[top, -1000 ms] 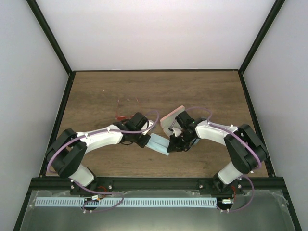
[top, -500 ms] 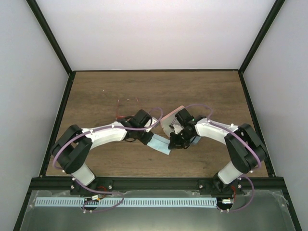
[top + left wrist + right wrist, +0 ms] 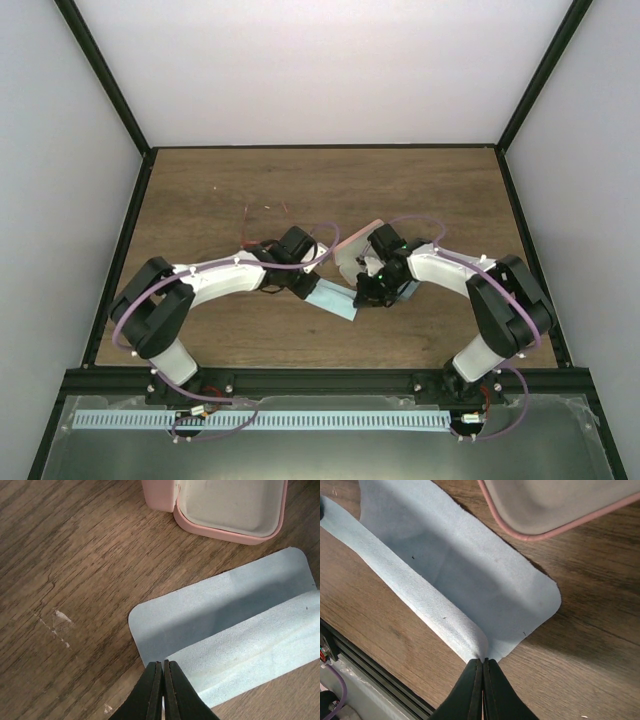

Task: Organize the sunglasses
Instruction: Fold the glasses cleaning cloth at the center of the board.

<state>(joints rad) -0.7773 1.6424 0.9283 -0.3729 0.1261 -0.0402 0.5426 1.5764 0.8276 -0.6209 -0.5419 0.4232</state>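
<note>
While left gripper (image 3: 163, 664) pinches cloth (image 3: 225, 625), right gripper (image 3: 483, 661) likewise.

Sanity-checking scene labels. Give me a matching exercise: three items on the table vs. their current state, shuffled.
1. light blue rectangular cloth
2. pink oblong hard case
3. reddish thin wire-framed sunglasses

A. lying open
B. lying free, in neither gripper
C. partly folded, pinched by the left gripper and the right gripper

Pairs: 1-C, 2-A, 3-B
</note>
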